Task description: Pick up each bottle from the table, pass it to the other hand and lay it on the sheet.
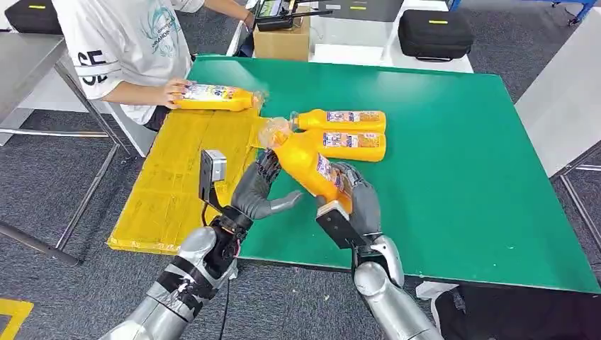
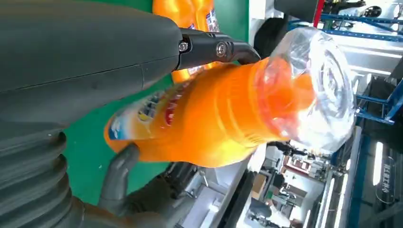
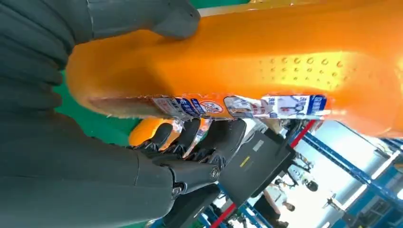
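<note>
My right hand (image 1: 359,197) grips the lower end of an orange bottle (image 1: 306,161) and holds it tilted above the green table (image 1: 453,156), its clear cap (image 1: 273,132) pointing up toward the yellow sheet (image 1: 177,170). My left hand (image 1: 259,190) is spread around the bottle's shoulder. Its fingers (image 2: 214,47) lie along one side of the bottle (image 2: 214,123) and its thumb (image 2: 119,166) stands off below. The right wrist view shows the label (image 3: 266,105) and my fingers (image 3: 204,142) wrapped under the body. Two more orange bottles (image 1: 341,120) (image 1: 352,145) lie side by side on the table.
A person in a white shirt stands at the sheet's far corner, one hand (image 1: 174,92) on a bottle (image 1: 215,97) lying on the sheet. A cardboard box (image 1: 281,39) and a black case (image 1: 434,32) sit beyond the table. A grey table (image 1: 563,106) stands on the right.
</note>
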Available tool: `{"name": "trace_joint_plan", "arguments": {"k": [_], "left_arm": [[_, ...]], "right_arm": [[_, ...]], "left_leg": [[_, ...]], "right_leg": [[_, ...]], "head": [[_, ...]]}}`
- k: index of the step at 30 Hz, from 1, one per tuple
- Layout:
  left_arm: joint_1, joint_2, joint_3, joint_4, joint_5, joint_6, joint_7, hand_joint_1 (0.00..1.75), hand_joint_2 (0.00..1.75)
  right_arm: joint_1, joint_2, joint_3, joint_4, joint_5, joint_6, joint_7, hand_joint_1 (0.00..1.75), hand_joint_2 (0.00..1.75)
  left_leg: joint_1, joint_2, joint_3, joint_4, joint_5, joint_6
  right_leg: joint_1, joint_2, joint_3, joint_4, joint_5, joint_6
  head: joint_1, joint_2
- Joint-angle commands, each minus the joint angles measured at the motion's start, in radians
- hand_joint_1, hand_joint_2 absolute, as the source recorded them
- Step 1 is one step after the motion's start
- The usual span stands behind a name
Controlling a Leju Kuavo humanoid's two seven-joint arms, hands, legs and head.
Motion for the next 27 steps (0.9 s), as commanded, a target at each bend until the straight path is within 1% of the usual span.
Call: {"name": "trace_joint_plan", "arguments": {"k": [1,2,4,5,7,9,10,11,13,14,15,16,17,19,20,21,22,23,24,26,27], "left_arm": [[-0.083,-0.001,-0.05,0.059,0.021,0.025,0.017,0.0,1.75],[-0.09,-0.004,-0.051,0.07,0.021,0.029,0.018,0.0,1.75],[-0.102,-0.009,-0.05,0.088,0.023,0.044,0.017,0.0,1.75],[-0.104,-0.013,-0.047,0.096,0.025,0.052,0.017,0.0,1.75],[-0.106,-0.014,-0.043,0.1,0.03,0.057,0.012,0.0,1.75],[-0.102,-0.01,-0.042,0.087,0.029,0.063,0.008,0.0,1.75],[-0.099,-0.008,-0.043,0.074,0.02,0.077,-0.001,0.0,1.75],[-0.095,-0.006,-0.043,0.059,0.017,0.082,-0.003,0.0,1.75],[-0.093,-0.004,-0.049,0.035,-0.005,0.107,-0.008,0.0,1.75],[-0.095,-0.005,-0.049,0.032,-0.007,0.11,-0.007,0.0,1.75],[-0.096,-0.004,-0.052,0.019,-0.033,0.138,-0.027,0.0,1.75],[-0.088,-0.009,-0.04,0.007,-0.022,0.138,-0.031,1.75,1.75],[-0.083,-0.007,-0.037,-0.007,-0.031,0.148,-0.041,1.75,1.75],[-0.076,-0.004,-0.032,-0.021,-0.038,0.157,-0.048,1.75,1.75],[-0.069,-0.007,-0.021,-0.028,-0.032,0.164,-0.046,1.75,1.75],[-0.066,-0.006,-0.017,-0.035,-0.059,0.202,-0.066,1.75,1.75],[-0.066,-0.006,-0.017,-0.035,-0.059,0.202,-0.066,1.75,1.75],[-0.059,-0.006,-0.003,-0.047,-0.069,0.229,-0.085,1.75,1.75],[-0.057,-0.006,0.006,-0.047,-0.084,0.256,-0.093,1.75,1.75],[-0.048,-0.007,0.027,-0.053,-0.091,0.278,-0.1,1.75,1.75],[-0.043,-0.004,0.037,-0.057,-0.09,0.278,-0.101,1.75,1.75]], "right_arm": [[-0.103,0.041,0.117,0.164,0.083,-0.03,0.013,1.75,1.75],[-0.105,0.046,0.131,0.17,0.096,-0.044,0.009,1.75,1.75],[-0.107,0.052,0.148,0.175,0.095,-0.055,0.002,1.75,1.75],[-0.102,0.058,0.147,0.175,0.093,-0.066,0.013,1.75,1.75],[-0.098,0.058,0.153,0.168,0.082,-0.066,0.01,1.75,1.75],[-0.096,0.053,0.158,0.163,0.076,-0.065,0.015,1.75,1.75],[-0.093,0.05,0.159,0.16,0.071,-0.067,0.018,1.75,1.75],[-0.092,0.045,0.162,0.159,0.074,-0.071,0.02,1.75,1.75],[-0.085,0.039,0.158,0.152,0.056,-0.066,0.006,1.75,1.75],[-0.081,0.042,0.152,0.151,0.043,-0.058,0.006,1.75,1.75],[-0.078,0.04,0.138,0.141,0.007,-0.039,-0.009,1.75,1.75],[-0.077,0.039,0.139,0.142,0.011,-0.042,-0.01,1.75,1.75],[-0.075,0.038,0.136,0.137,0.011,-0.045,-0.007,1.75,1.75],[-0.072,0.038,0.135,0.131,0.024,-0.06,-0.003,1.75,1.75],[-0.068,0.04,0.131,0.124,0.026,-0.064,0.006,1.54,1.75],[-0.061,0.039,0.126,0.116,0.049,-0.092,0.016,0.37,1.75],[-0.061,0.039,0.126,0.116,0.049,-0.092,0.016,0.02,1.75],[-0.049,0.043,0.103,0.096,0.018,-0.085,0.023,0.0,1.75],[-0.043,0.04,0.092,0.084,0.01,-0.094,0.02,0.0,1.75],[-0.024,0.037,0.066,0.057,-0.008,-0.1,0.022,0.0,1.75],[-0.013,0.032,0.055,0.042,-0.015,-0.099,0.022,0.0,1.75]], "left_leg": [[0.0,0.003,0.003,0.0,-0.001,-0.001],[0.001,0.003,0.005,0.001,-0.003,-0.001],[0.0,0.002,0.002,0.0,-0.001,-0.001],[0.001,0.003,0.006,0.0,-0.002,-0.002],[0.0,0.001,0.002,0.0,-0.001,-0.001],[0.001,0.002,0.006,0.0,-0.002,-0.001],[0.001,0.002,0.004,0.0,-0.002,-0.001],[0.001,0.002,0.006,0.0,-0.003,-0.001],[0.001,0.002,0.003,0.0,-0.001,-0.001],[0.001,0.002,0.006,0.001,-0.003,-0.001],[0.001,0.001,0.004,0.0,-0.002,-0.001],[0.001,0.0,0.002,0.0,-0.001,-0.001],[0.001,0.001,0.004,0.001,-0.002,-0.001],[0.0,0.001,0.003,0.0,-0.001,-0.001],[0.001,0.002,0.005,0.0,-0.003,-0.001],[0.001,0.001,0.004,0.0,-0.002,-0.001],[0.001,0.002,0.007,0.0,-0.003,-0.002],[0.001,0.002,0.005,0.0,-0.002,-0.001],[0.001,0.002,0.007,0.0,-0.003,-0.002],[0.0,0.001,0.004,0.0,-0.002,-0.001],[0.001,0.002,0.005,0.0,-0.003,-0.001]], "right_leg": [[0.001,0.001,0.002,0.0,-0.001,-0.001],[0.001,0.002,0.004,0.001,-0.002,-0.002],[0.001,0.001,0.002,0.0,-0.001,-0.001],[0.001,0.001,0.005,0.0,-0.002,-0.002],[0.001,0.0,0.002,0.0,-0.001,-0.001],[0.001,0.001,0.006,0.0,-0.002,-0.002],[0.001,0.001,0.004,0.0,-0.001,-0.002],[0.001,0.0,0.006,0.0,-0.002,-0.002],[0.001,0.001,0.003,0.0,-0.001,-0.001],[0.001,0.0,0.006,0.0,-0.002,-0.002],[0.001,0.0,0.004,0.0,-0.002,-0.002],[0.001,-0.001,0.002,0.0,-0.001,-0.001],[0.001,-0.001,0.005,0.0,-0.002,-0.002],[0.001,0.0,0.002,0.0,-0.001,-0.002],[0.001,0.0,0.005,0.0,-0.002,-0.002],[0.001,0.0,0.004,0.0,-0.002,-0.002],[0.002,0.0,0.006,0.0,-0.003,-0.003],[0.001,0.0,0.005,-0.001,-0.002,-0.002],[0.001,0.001,0.006,-0.001,-0.002,-0.003],[0.001,0.0,0.003,0.0,-0.002,-0.002],[0.001,0.0,0.005,0.0,-0.002,-0.002]], "head": [[0.0,0.0],[0.0,0.0],[0.0,0.0],[0.0,0.0],[0.0,0.0],[0.0,0.0],[0.0,0.0],[0.0,0.0],[0.0,0.0],[0.0,0.0],[0.0,0.0],[0.0,0.0],[0.0,0.0],[0.0,0.0],[0.0,0.0],[0.0,0.0],[0.0,0.0],[0.0,0.0],[0.0,0.0],[0.0,0.0],[0.0,0.0]]}}
